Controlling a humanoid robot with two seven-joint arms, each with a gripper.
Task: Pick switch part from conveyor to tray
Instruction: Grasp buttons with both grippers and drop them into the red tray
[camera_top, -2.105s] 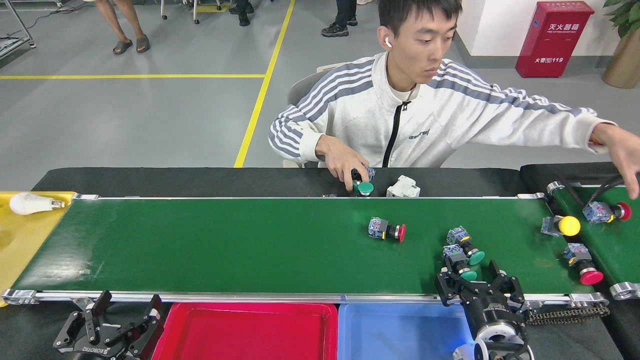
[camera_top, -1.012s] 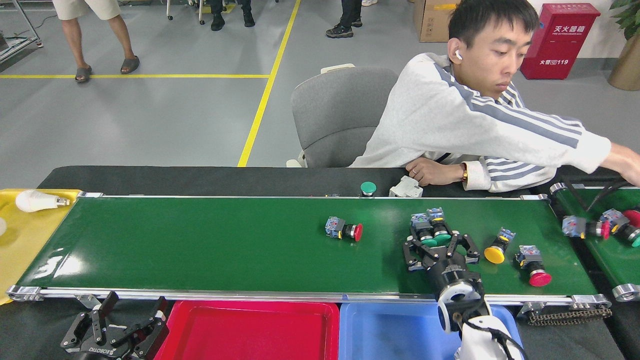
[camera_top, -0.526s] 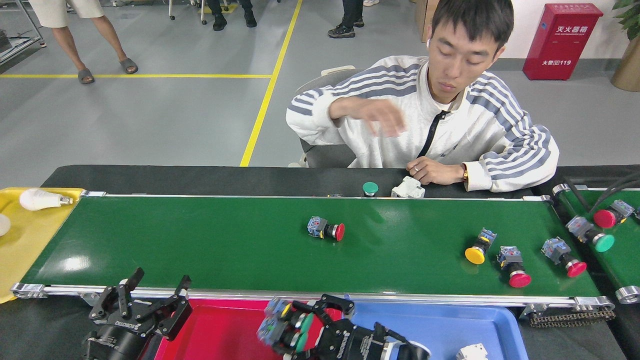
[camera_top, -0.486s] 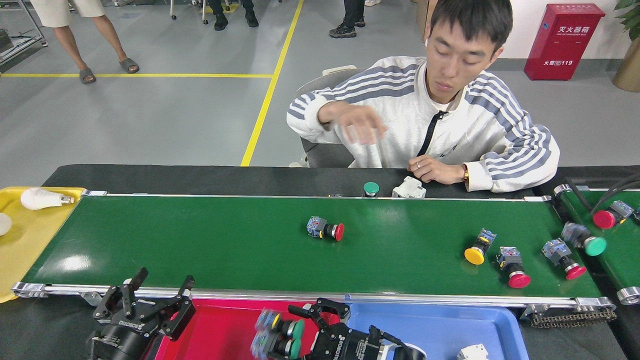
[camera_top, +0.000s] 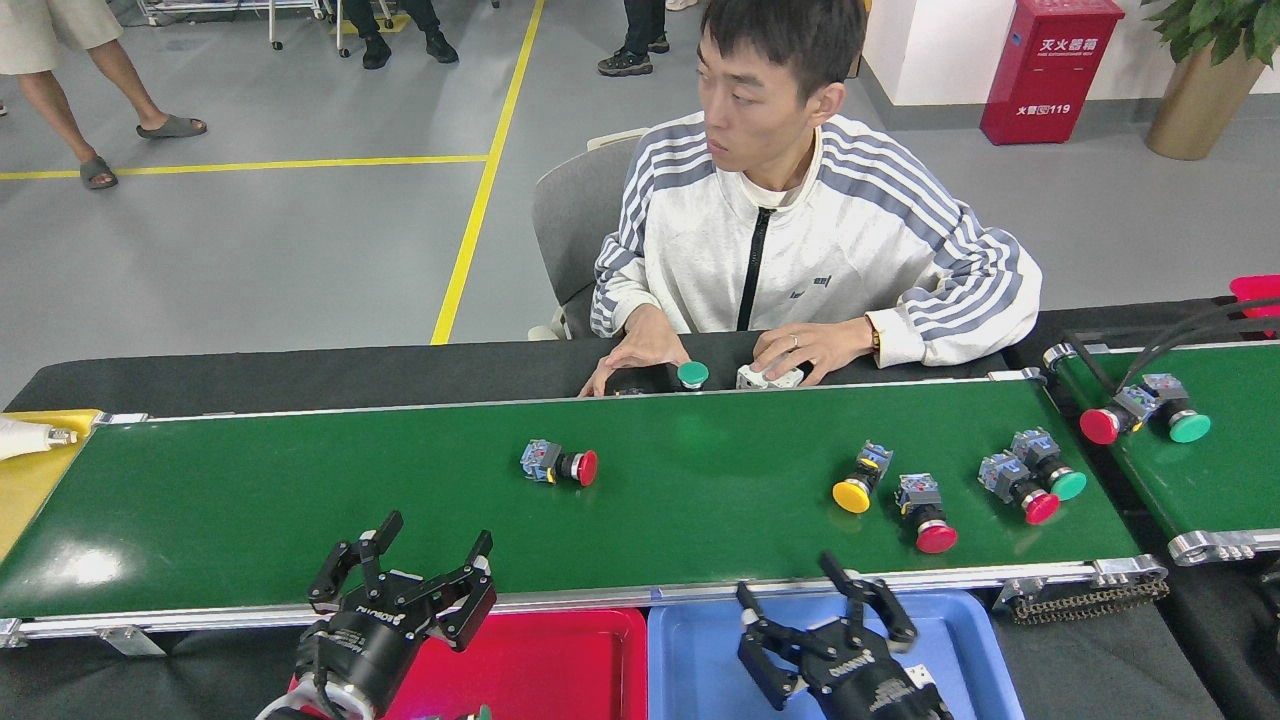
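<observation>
Both pincers are being held empty with fingers spread wide: the left pincer (camera_top: 425, 575) over the near rail of the conveyor (camera_top: 300, 500), the right pincer (camera_top: 835, 625) above the blue tray (camera_top: 960, 640). The red-capped switch (camera_top: 560, 465) is lying mid-belt, nearest the left pincer, apart from the other switches. If the belt is running, the reach is best aimed slightly ahead of the switch, and the fingers closed across its body rather than its cap.

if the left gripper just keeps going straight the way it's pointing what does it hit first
Probably the red-capped switch on the conveyor: the open left gripper points up and slightly right across the near rail. Depth is unclear; it might pass beside it.
</observation>
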